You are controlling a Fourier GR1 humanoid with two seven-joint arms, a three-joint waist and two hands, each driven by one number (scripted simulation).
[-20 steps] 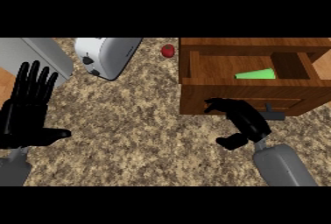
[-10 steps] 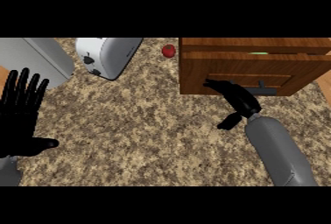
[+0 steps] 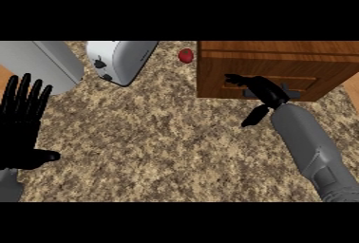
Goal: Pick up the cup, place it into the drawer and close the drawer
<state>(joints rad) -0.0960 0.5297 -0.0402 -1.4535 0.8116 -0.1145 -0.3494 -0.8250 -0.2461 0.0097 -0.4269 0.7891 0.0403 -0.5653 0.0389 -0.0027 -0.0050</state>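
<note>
Here, head view | right hand [image 3: 267,90]: fingers straight, touching the drawer [image 3: 319,80] front, thumb hanging clear | drawer: directly ahead of that hand, long axis left-right, apparently flush with cabinet [image 3: 280,50] | cup: not visible, judged inside | left hand [image 3: 21,128]: spread, resting far left, well apart.

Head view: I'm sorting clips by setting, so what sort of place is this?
Probably a kitchen: a speckled stone counter, a white toaster standing on it, and a wooden drawer unit.
</note>
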